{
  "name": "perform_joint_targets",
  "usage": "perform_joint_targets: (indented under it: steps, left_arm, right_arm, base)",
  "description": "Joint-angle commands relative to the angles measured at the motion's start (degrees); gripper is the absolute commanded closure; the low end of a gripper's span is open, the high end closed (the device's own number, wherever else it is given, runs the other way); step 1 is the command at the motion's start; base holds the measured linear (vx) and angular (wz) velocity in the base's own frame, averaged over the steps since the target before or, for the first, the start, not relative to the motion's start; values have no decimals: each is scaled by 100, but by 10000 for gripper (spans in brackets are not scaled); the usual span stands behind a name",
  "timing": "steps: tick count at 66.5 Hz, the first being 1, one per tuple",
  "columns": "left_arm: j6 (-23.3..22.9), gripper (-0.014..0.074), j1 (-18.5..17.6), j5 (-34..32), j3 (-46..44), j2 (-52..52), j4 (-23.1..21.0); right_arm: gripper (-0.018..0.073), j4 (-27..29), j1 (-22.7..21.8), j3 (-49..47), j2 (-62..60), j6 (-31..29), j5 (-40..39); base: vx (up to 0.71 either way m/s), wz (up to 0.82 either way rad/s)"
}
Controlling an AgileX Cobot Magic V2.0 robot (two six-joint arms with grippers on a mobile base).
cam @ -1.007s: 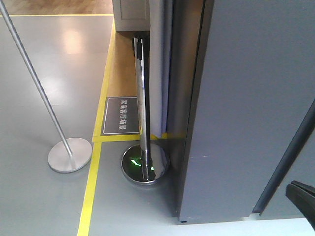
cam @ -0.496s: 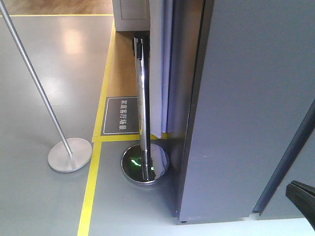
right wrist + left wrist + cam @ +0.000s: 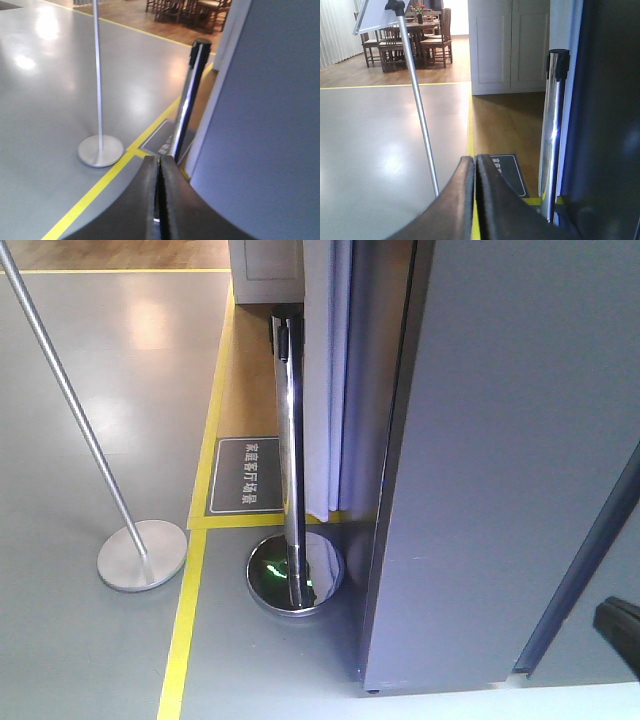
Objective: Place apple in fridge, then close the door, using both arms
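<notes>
Grey floor on the left carries a white-based pole (image 3: 140, 553), then a chrome stanchion (image 3: 290, 490) just beside the fridge (image 3: 500, 460). Both the left hand (image 3: 475, 172) and right hand (image 3: 159, 172) are pressed together, empty. The apple is nowhere visible. Risk: an arm swinging could clip the stanchion. The floor sign (image 3: 247, 475) is in Chinese.

a chrome barrier post (image 3: 290, 455) stands on a round mirrored base (image 3: 296, 576), beside a dark floor sign (image 3: 247, 476). left of it, a thin grey pole (image 3: 70, 400) leans from a flat disc base (image 3: 141, 554). yellow floor tape (image 3: 185, 615) runs between them. far off, possibly dining chairs (image 3: 432, 42).
</notes>
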Motion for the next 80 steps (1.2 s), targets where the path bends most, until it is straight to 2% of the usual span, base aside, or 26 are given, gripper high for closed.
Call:
perform_joint_targets:
  steps: [1,6,12,27,32,35,42,51,58,80]
  left_arm:
    - [-38,604,-1,-382,87,-96,-4]
    - [-38,604,-1,-382,87,-96,-4]
    - [-38,604,-1,-382,87,-96,-4]
    - [-38,604,-1,-382,87,-96,-4]
    - [-38,604,-1,-382,87,-96,-4]
    - [-38,604,-1,-375,87,-91,-4]
    - [-38,604,-1,-362,87,-91,-4]
    - [-38,604,-1,-351,87,-91,-4]
    - [-38,604,-1,-351,87,-91,-4]
    - [-38,604,-1,-334,87,-91,-4]
  right_arm:
    - [562,-159,-1,-54,17,290,-683]
    - [562,-387,6,310,-83,914,-1197]
    - [562,-977,6,731,-375,2044,-1569]
    - [562,-3460,6,1646,-1462,4975,-1698]
    - [562,-3969,-1,1912,-1784,5606,-1995]
    - [562,-4278,-10,2128,-1759,5881,-2436]
    - [562,-4581,-11,2541,-1753,6110,-3419]
    - [562,-4690,-11,2513,-1753,5852,-3783]
    - [562,-4683,-11,2513,-1753,5592,-3981]
    - [562,-4679,-11,2507,-1753,5557,-4004]
  base:
    - [0,0]
    - [0,0]
    - [0,0]
    - [0,0]
    - [0,0]
    - [0,0]
    - [0,0]
    - [0,0]
    - [0,0]
    - [0,0]
